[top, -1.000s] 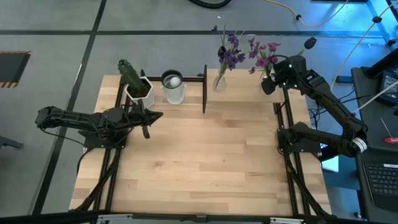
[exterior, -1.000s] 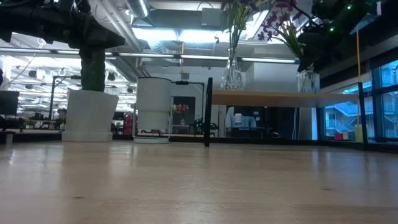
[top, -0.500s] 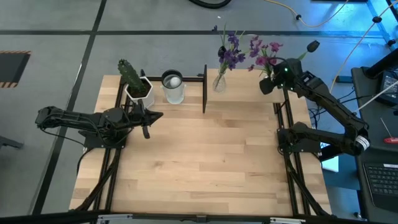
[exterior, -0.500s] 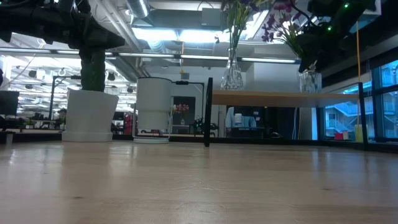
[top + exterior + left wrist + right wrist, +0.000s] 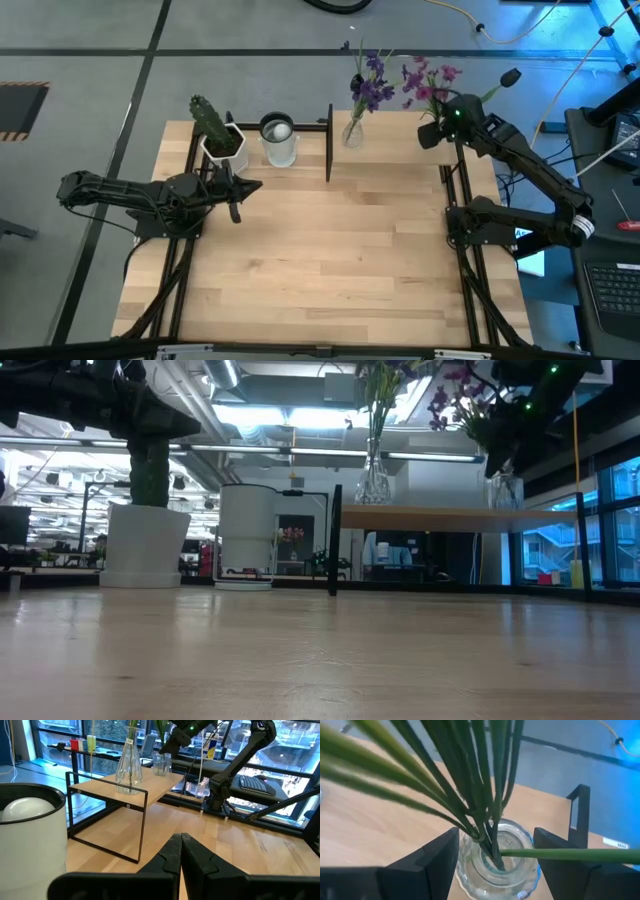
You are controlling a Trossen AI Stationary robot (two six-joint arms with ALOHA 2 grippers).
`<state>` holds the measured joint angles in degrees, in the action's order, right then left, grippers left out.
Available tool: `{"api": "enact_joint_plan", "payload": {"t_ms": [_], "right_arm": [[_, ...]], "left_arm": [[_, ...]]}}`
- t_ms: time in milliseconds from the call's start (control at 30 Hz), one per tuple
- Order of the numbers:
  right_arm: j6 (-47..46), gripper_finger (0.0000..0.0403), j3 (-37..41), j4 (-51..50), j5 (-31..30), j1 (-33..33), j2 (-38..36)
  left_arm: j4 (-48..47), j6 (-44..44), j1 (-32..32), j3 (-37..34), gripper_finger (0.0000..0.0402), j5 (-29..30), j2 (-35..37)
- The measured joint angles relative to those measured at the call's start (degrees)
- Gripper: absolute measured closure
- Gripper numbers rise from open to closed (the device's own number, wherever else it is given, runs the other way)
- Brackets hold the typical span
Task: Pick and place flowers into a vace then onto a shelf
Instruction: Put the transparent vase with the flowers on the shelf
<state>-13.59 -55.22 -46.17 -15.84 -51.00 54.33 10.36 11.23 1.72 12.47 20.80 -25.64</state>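
Note:
The shelf (image 5: 390,135) stands at the table's far edge. On it, one glass vase (image 5: 352,132) holds the darker violet flowers (image 5: 372,90). A second glass vase (image 5: 497,865) holds the pinker flowers (image 5: 428,80) by their green stems (image 5: 485,795). It is at the shelf's right end (image 5: 505,490). My right gripper (image 5: 497,855) holds this second vase. My left gripper (image 5: 181,852) is shut and touches nothing; it waits over the table's left side (image 5: 235,192), near the cactus pot. My right gripper pinches the second vase by its upper body, just below the rim (image 5: 465,857), one finger (image 5: 437,857) on each side. The fingers slant down from above and from the table's right. The vase is upright with its base at the shelf board (image 5: 505,507); whether it rests there, I cannot tell.
A green cactus in a white pot (image 5: 215,135) and a white cup with a white ball in it (image 5: 278,140) stand at the far left. Black frame rails (image 5: 180,270) run along both table sides. Bare wood (image 5: 330,250) fills the table's middle and near part.
My right gripper has carried the second vase a little toward the shelf's right end, still holding it. The vase stays upright and the pinker blooms have shifted with it. The left arm has kept still.

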Motion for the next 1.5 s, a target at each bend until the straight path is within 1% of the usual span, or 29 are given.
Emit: {"api": "enact_joint_plan", "payload": {"t_ms": [233, 700, 867, 1233, 1500], "right_arm": [[-1.2, 0.015, -3.5, -3.9, 0.5, 0.0, 0.0], [-4.4, 0.015, -3.7, -7.7, -0.5, 0.7, 0.0], [-5.7, 0.015, -3.7, -8.0, 0.1, 0.7, -0.1], [-7.2, 0.015, -3.8, -8.0, 1.4, 0.7, -0.1], [-7.1, 0.015, -7.5, -10.9, 1.9, 0.7, -0.1]], "left_arm": [[-0.2, 0.0, 0.0, 0.0, 0.0398, 0.0, 0.0], [-0.4, -0.2, 0.0, 0.0, 0.0398, -1.4, 0.0], [-0.4, -2.5, 0.0, 0.0, 0.0398, -1.4, 0.0], [-0.4, -3.4, 0.0, 0.0, 0.0398, -1.4, 0.0], [-0.4, -4.1, 0.0, 0.0, 0.0398, -1.4, 0.0]]}}
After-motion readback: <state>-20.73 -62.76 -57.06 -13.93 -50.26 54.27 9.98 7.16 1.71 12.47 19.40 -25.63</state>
